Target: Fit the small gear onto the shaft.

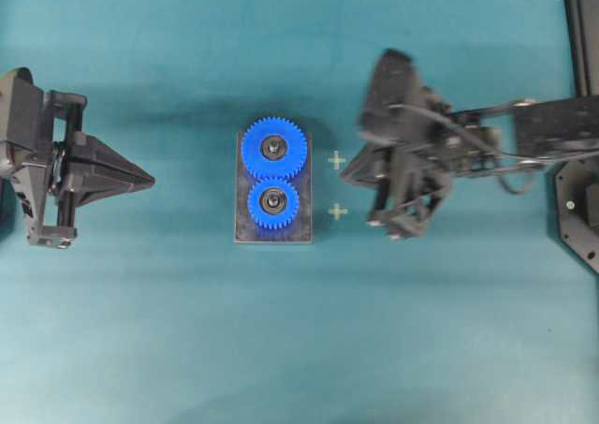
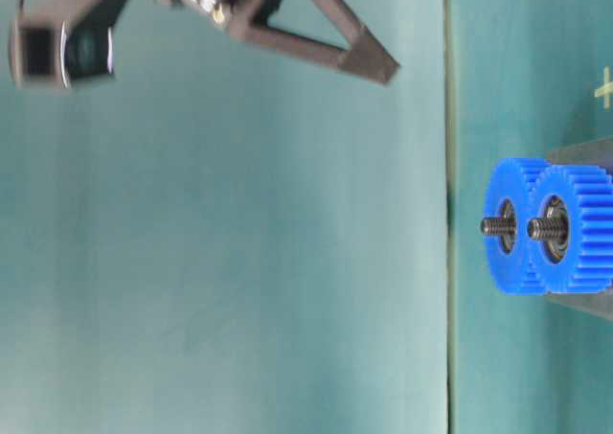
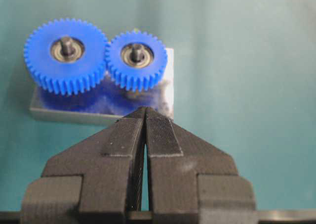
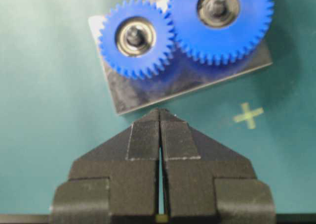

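The small gear (image 1: 273, 204) sits on the shaft (image 1: 273, 199) on the dark plate (image 1: 301, 229), its teeth meshed with the larger gear. In the right wrist view the small gear (image 4: 136, 38) rings the shaft (image 4: 134, 34), and in the left wrist view the small gear (image 3: 137, 60) does the same. My left gripper (image 1: 150, 178) is shut and empty, well left of the plate. The right gripper (image 1: 344, 173) is also shut and empty, raised just right of the plate; the right gripper (image 4: 160, 110) points at the plate's edge.
The larger blue gear (image 1: 273, 148) occupies the plate's far half on its own peg. Two pale cross marks (image 1: 337, 160) lie on the teal table between the plate and the right arm. A black fixture (image 1: 580, 209) stands at the right edge.
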You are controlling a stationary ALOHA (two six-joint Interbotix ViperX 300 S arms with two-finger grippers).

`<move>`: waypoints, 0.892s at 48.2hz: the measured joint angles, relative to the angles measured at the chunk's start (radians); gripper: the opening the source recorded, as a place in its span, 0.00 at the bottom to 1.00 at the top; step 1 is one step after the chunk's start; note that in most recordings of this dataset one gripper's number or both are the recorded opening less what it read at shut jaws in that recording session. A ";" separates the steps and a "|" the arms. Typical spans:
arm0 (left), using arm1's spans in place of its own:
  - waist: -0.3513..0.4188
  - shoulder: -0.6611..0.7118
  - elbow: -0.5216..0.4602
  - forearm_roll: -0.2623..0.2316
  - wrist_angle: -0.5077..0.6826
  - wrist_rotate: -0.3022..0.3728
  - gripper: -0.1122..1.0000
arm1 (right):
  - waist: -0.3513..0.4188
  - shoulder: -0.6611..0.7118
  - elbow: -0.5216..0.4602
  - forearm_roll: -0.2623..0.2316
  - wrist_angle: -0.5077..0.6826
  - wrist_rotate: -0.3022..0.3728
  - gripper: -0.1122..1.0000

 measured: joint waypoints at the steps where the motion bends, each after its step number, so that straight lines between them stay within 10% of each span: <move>1: 0.000 0.000 0.000 0.000 0.000 -0.002 0.10 | 0.000 -0.009 0.014 -0.002 -0.015 -0.008 0.09; 17: 0.000 -0.002 0.000 0.000 -0.026 -0.002 0.10 | 0.000 -0.126 0.190 -0.008 -0.247 -0.103 0.09; 43: 0.000 0.006 0.012 0.000 -0.069 -0.009 0.10 | 0.002 -0.138 0.235 -0.008 -0.287 -0.107 0.09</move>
